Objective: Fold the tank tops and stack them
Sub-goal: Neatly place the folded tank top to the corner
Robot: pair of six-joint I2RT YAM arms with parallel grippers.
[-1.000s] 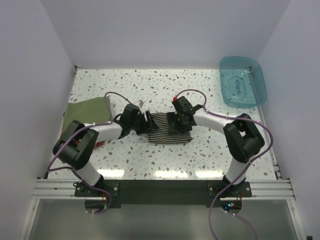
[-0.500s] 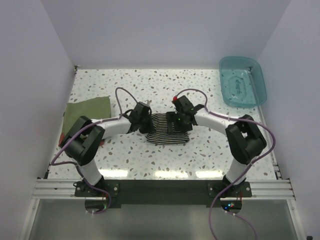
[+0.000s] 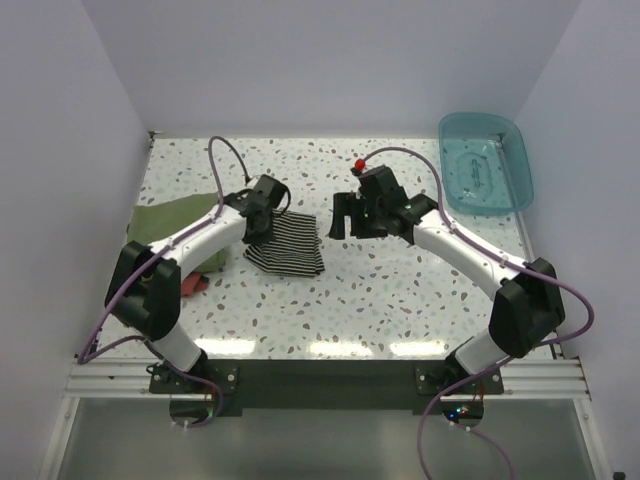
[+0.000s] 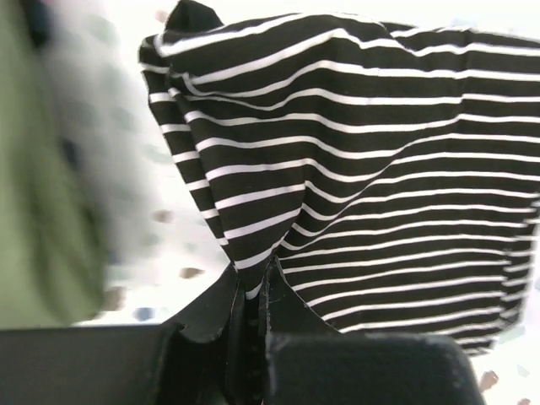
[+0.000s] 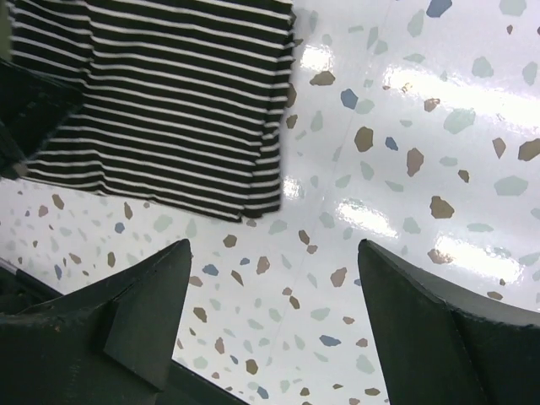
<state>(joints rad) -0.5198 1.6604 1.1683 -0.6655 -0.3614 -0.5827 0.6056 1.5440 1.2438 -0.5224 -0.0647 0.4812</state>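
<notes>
- Striped tank top (image 3: 288, 248) lies as a folded bundle just left of centre in the top view, on the speckled table (image 3: 400, 290).
- Left gripper (image 4: 249, 291) has its jaws pressed together on a small pinch of the striped cloth at the bundle's edge. This shows at the bottom of the left wrist view, where the fabric fans out from that one point.
- Right gripper (image 5: 274, 253) stands with its jaws wide apart and holds nothing. It hangs over bare table to the right of the bundle, clear of the cloth.
- Olive-green tank top (image 3: 175, 220) lies folded at the left side of the top view, near the striped one, with the left arm crossing part of it.
- The step in hand looks like moving the striped top leftward onto the olive one to make the stack.
- A single-point pinch lets folded layers sag and slide apart, so the move calls for a low, slow path that lets the bundle trail flat instead of swinging.
- The striped edges should line up over the olive top before the left jaws part, and the cloth should rest fully down first.
- The free right gripper could steady or square the far edge if a layer opens.
</notes>
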